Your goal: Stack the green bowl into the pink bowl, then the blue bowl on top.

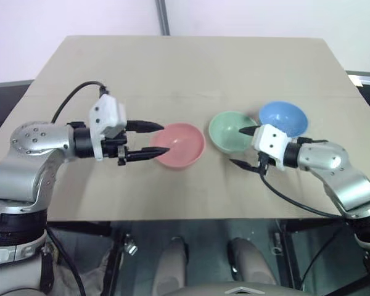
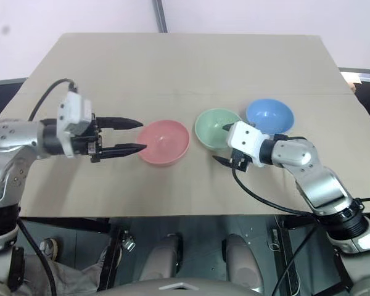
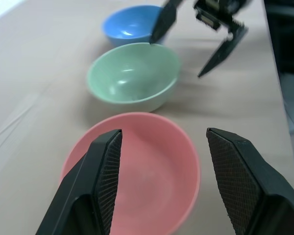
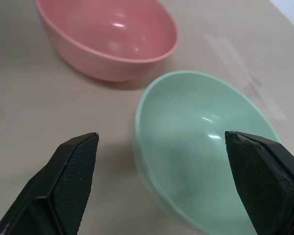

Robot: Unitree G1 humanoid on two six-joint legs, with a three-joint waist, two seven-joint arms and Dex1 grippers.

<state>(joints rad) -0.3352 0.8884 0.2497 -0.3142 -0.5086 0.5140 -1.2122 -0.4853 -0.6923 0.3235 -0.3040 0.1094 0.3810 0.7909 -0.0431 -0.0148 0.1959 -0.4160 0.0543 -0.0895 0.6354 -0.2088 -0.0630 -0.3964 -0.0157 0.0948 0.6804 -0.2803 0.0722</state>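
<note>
Nearest you, your left gripper [image 1: 147,139] hangs just beside the pink bowl [image 1: 180,145], its fingers spread and holding nothing, lined up with the bowl's near rim. Your right gripper [image 1: 242,147] sits at the green bowl [image 1: 232,131], fingers spread wide on either side of its rim but not yet pinching it; one finger reaches over the inside, the other hangs outside. All three bowls stand separately on the counter [image 1: 191,68], upright and empty: pink to the left, green just beside it, and the blue bowl [image 1: 283,118] a little farther back, close against the green one. Nothing is stacked yet, so both steps remain: green into pink first, then blue on top.
</note>
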